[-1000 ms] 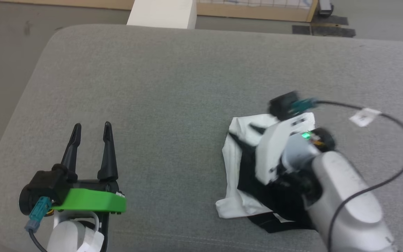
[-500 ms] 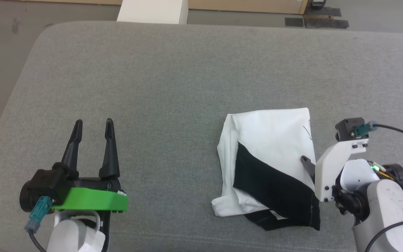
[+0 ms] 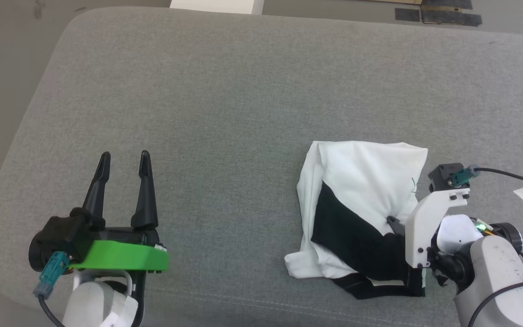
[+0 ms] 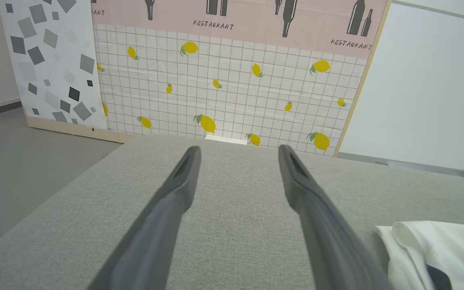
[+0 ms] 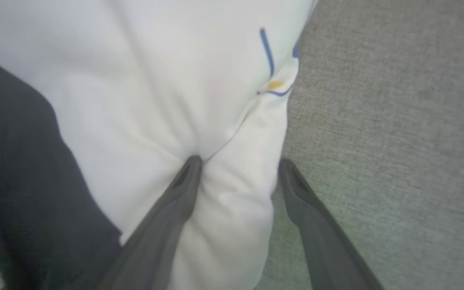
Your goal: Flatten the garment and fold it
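The garment is lying roughly bundled at the near-right corner of the grey cushion — neither flat nor neatly folded, most work seemingly remaining — while the right gripper is straddling its edge, jaws spread, gripping nothing, and the left gripper is hovering spread and empty.

Bright, even, diffuse indoor light; shadows on the grey cushion are faint and soft-edged. The head view is sharp. The left wrist view is crisp too, stretched slightly toward its edges. The right wrist view is soft, the white shirt close up and out of focus.
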Robot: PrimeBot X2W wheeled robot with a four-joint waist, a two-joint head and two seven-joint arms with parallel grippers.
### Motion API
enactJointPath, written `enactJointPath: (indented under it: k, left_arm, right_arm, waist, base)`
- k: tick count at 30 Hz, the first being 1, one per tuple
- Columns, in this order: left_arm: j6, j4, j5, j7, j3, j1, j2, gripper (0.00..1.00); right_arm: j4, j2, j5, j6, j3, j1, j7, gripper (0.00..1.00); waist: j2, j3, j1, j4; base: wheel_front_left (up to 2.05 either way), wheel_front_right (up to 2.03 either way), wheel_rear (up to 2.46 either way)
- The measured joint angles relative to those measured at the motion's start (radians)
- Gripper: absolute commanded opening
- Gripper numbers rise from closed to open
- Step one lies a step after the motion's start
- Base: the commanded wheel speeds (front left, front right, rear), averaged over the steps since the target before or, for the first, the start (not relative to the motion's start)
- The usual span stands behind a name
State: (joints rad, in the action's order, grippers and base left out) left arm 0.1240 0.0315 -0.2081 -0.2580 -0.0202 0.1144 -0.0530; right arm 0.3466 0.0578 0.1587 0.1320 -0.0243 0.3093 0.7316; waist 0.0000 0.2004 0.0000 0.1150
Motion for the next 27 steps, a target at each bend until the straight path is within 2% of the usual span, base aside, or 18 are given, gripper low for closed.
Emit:
enactJointPath:
  k: [1,2,8,14,19,24,26,27]
  left_arm:
    - [0.000,-0.001,0.000,0.000,-0.001,0.000,0.000,1.00]
    - [0.000,-0.001,0.000,0.000,-0.002,0.000,0.000,1.00]
    - [0.000,0.001,0.000,0.000,-0.015,-0.002,0.000,1.00]
    - [0.000,0.008,0.004,0.000,-0.018,-0.013,0.000,1.00]
    - [0.001,0.010,0.006,0.000,0.000,-0.010,-0.003,1.00]
    - [0.003,0.012,0.010,0.000,0.023,0.032,-0.026,1.00]
    - [0.003,0.020,0.018,0.000,0.033,0.059,-0.039,1.00]
    - [0.003,0.031,0.038,0.000,0.048,0.095,-0.059,1.00]
  right_arm:
    - [0.007,0.000,0.001,0.000,0.000,0.004,0.000,0.20]
    - [0.012,0.001,0.002,0.000,0.003,0.009,0.000,0.00]
    - [0.010,0.002,-0.006,0.000,0.070,0.024,-0.020,0.00]
    - [-0.028,0.075,-0.005,0.001,0.160,0.024,-0.004,0.00]
    - [-0.042,0.173,0.015,0.001,0.120,0.038,0.020,0.00]
    - [-0.026,0.232,0.023,0.001,0.058,0.104,0.017,0.00]
    - [-0.012,0.259,0.023,0.001,0.039,0.146,0.006,0.00]
    - [0.017,0.299,0.017,0.001,0.009,0.210,-0.013,0.00]
  waist:
    - [0.0001,0.001,0.0000,0.002]
    - [0.0001,0.001,0.0000,0.003]
    - [0.0000,-0.009,0.0000,-0.021]
    - [0.0000,-0.020,0.0000,-0.086]
    - [0.0001,-0.012,0.0000,-0.169]
    - [0.0001,0.016,0.0000,-0.253]
    - [0.0001,0.041,0.0000,-0.281]
    - [0.0001,0.086,0.0000,-0.311]
  base:
    - [0.00,0.00,0.00]
    - [0.00,0.00,0.00]
    - [0.00,0.00,0.00]
    - [0.00,0.00,0.00]
    - [0.00,0.00,0.00]
    - [0.00,0.00,0.00]
    - [0.00,0.00,0.00]
    - [0.00,0.00,0.00]
